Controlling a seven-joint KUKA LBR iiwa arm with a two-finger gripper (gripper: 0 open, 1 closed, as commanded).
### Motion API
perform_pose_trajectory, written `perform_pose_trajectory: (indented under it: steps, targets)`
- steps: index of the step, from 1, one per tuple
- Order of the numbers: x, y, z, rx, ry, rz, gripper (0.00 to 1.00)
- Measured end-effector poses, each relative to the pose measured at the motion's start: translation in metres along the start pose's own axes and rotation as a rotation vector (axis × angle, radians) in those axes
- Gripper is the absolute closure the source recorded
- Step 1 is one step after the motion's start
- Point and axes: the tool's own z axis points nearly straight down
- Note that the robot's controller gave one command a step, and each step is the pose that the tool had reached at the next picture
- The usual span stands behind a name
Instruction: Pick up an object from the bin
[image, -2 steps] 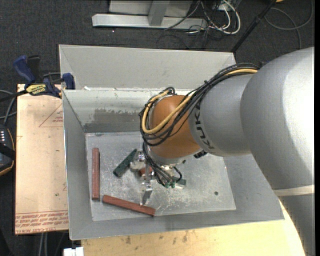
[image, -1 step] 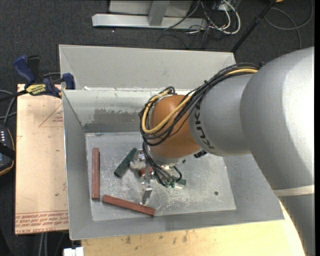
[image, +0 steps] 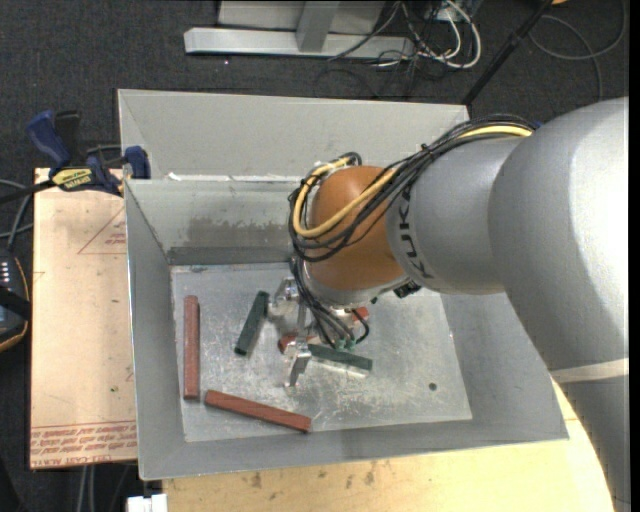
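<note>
Though the claw (image: 297, 352) sits low, its state cannot be told. The green bar (image: 342, 358) beside it may skid — nudged aside.

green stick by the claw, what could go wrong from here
The claw seems to be at one end of the green stick, so a grip there may be off-centre and the stick could swing or slip out. The other green stick lies close beside the claw and might get knocked.
</note>
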Motion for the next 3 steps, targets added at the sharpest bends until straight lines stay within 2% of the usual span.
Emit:
perform_pose_trajectory:
  steps: [1,2,3]
  targets:
    - [-0.019,-0.018,-0.008,0.005,-0.001,-0.066,1.0]
    - [-0.019,-0.018,-0.008,0.005,-0.001,-0.066,1.0]
    - [-0.023,-0.009,-0.126,0.005,0.0,-0.057,1.0]
